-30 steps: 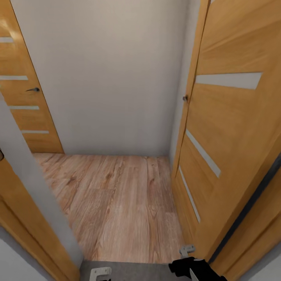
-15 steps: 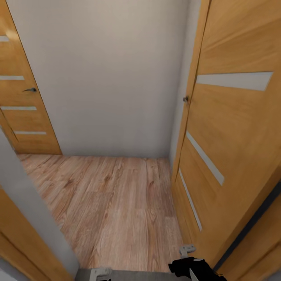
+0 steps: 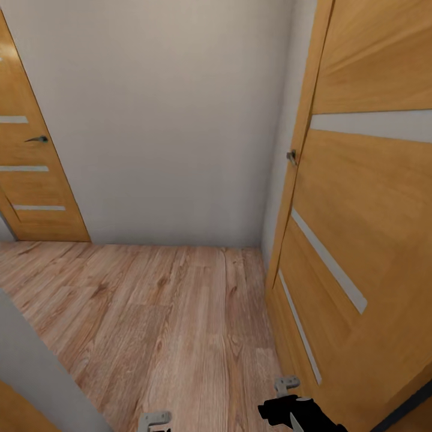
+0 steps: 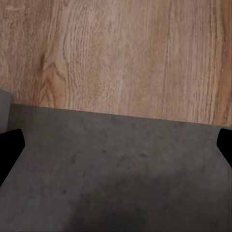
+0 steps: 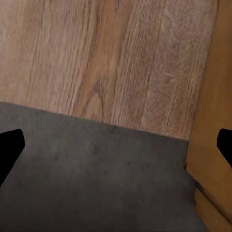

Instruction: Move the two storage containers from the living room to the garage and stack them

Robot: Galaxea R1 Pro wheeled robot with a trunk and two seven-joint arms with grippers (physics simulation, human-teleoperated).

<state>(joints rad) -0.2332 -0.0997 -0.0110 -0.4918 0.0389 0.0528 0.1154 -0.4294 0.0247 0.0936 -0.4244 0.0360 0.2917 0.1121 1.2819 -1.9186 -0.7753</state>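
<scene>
Nearest, both wrist views look down on the rough dark grey concrete floor (image 4: 116, 179) where it meets light wood plank flooring (image 3: 162, 312). The left gripper (image 4: 116, 145) and right gripper (image 5: 116, 145) are spread wide, empty. Beyond, an open orange wooden door (image 3: 366, 240) and white wall (image 3: 162, 120). No containers here; judging by that, both remain to be fetched.

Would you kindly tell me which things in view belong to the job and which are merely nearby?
Job: concrete floor, left gripper, right gripper, both open and empty.
Nearby: wood plank floor, open orange door, closed orange door, white wall.
</scene>
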